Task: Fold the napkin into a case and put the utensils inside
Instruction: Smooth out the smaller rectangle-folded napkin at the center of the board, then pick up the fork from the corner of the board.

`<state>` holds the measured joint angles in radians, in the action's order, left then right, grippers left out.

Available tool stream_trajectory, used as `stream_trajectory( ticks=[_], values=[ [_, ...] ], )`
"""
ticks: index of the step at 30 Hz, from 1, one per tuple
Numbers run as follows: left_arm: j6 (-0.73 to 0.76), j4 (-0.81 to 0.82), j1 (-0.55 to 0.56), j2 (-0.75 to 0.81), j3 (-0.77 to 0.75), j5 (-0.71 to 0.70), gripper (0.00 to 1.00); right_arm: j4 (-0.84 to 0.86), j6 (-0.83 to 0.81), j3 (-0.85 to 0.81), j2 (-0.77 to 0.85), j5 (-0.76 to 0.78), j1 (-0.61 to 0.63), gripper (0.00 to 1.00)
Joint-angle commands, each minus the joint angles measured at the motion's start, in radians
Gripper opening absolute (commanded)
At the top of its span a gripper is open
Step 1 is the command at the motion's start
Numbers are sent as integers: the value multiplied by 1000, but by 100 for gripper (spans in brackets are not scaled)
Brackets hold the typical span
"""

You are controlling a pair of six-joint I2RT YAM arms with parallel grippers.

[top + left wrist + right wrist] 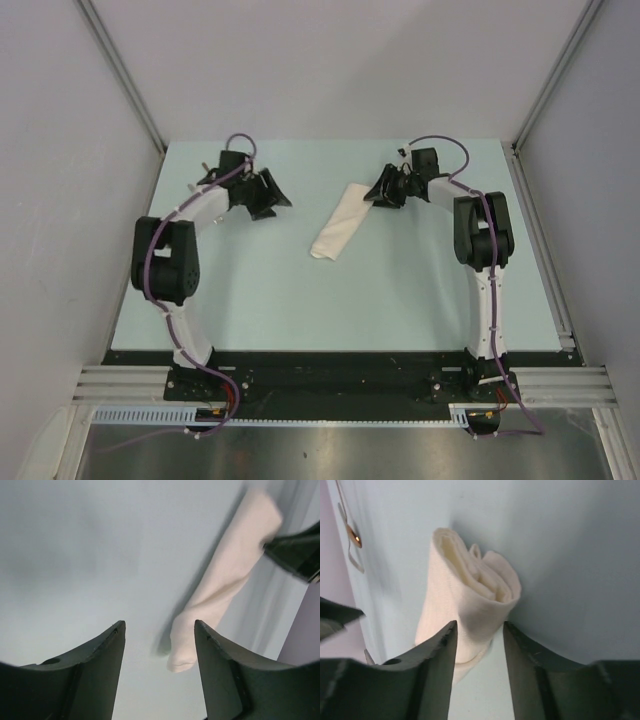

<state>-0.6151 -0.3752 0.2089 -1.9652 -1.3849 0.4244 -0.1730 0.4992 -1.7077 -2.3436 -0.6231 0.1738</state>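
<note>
The cream-white cloth napkin (337, 233), folded into a narrow pouch, lies mid-frame on the pale worktop (400, 300), its upper end just off the right jaws' tips (parted, gripping nothing). The left jaws, released, hang well left. A copper-bowled spoon (355, 539) lies upper left in the right wrist view.

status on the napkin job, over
Left gripper open, empty. Right gripper at far end of napkin, grip unclear. Napkin rolled narrow, mid-table. Spoon lies outside it; nothing in the way.
</note>
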Motion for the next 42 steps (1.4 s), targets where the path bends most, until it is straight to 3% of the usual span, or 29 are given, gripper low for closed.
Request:
stream_trajectory(
  ticks=[1, 5, 8, 10, 15, 18, 29, 35, 36, 38, 39, 42],
  values=[
    [-69, 85, -144, 172, 23, -154, 62, 10, -18, 5, 24, 10, 6, 52],
    [-113, 94, -261, 203, 58, -251, 62, -51, -16, 20, 128, 78, -3, 68],
    [-104, 52, -334, 145, 5, -286, 62, -60, -13, 104, 241, 149, -10, 74],
    [-97, -5, -371, 89, -95, -303, 61, -33, -13, 185, 297, 172, -10, 75],
    [-162, -348, -382, -157, -436, -489, 60, 1, -16, 315, 432, 168, -4, 76],
    [-211, -424, -381, -251, -526, -496, 60, 7, -31, 355, 474, 164, 0, 76],
    [-307, -404, -359, -310, -460, -481, 58, -11, -77, 399, 535, 172, -13, 75],
    [-299, -357, -364, -311, -431, -432, 35, -23, -88, 393, 547, 191, -10, 74],
    [-293, -344, -367, -305, -415, -400, 24, -23, -91, 393, 550, 194, -10, 74],
    [-278, -334, -368, -284, -395, -385, 13, -25, -97, 382, 552, 204, -8, 74],
    [-272, -332, -368, -271, -385, -381, 3, -36, -103, 376, 550, 206, -7, 73],
    [-250, -297, -368, -188, -312, -349, 0, -72, -123, 342, 550, 227, 7, 73]
  ],
)
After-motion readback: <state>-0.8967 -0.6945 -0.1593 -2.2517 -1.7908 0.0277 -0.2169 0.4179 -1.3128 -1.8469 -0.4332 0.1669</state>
